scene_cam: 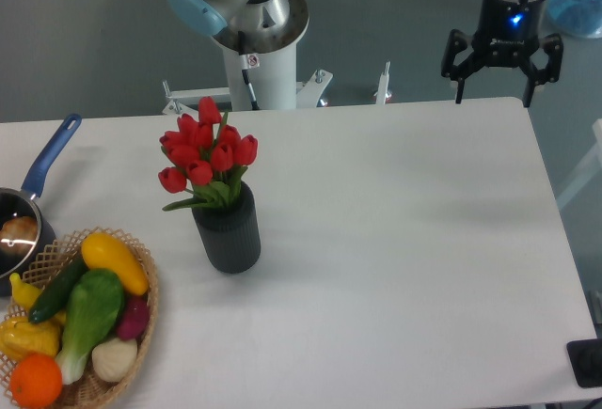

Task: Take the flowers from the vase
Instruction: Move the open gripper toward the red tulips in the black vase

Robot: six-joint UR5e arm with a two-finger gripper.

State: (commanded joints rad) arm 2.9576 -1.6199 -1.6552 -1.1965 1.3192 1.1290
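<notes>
Far left of the fingers, a blue-handled saucepan (pixel 28 204) and a wicker basket (pixel 141 320) of vegetables sit at the white tabletop's (pixel 395 240) edge. Nearer, though well apart from the fingers, the red flowers (pixel 207 155) stand upright in the dark ribbed vase (pixel 229 235). At far right the fingers (pixel 493 75) hang spread wide, holding nothing, over the tabletop's back edge.

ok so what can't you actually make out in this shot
- Stems of the red tulips with green leaves: hidden inside the dark ribbed cylindrical vase, camera view.
- Blue-handled saucepan: its bowl is cut off by the left edge, contents unclear.
- Wicker basket of vegetables: cut off by the bottom and left edges.
- Black object at bottom right: cut by the edge, unidentifiable.
- Robot's black two-finger hand: fingers spread; arm above cut off.
</notes>
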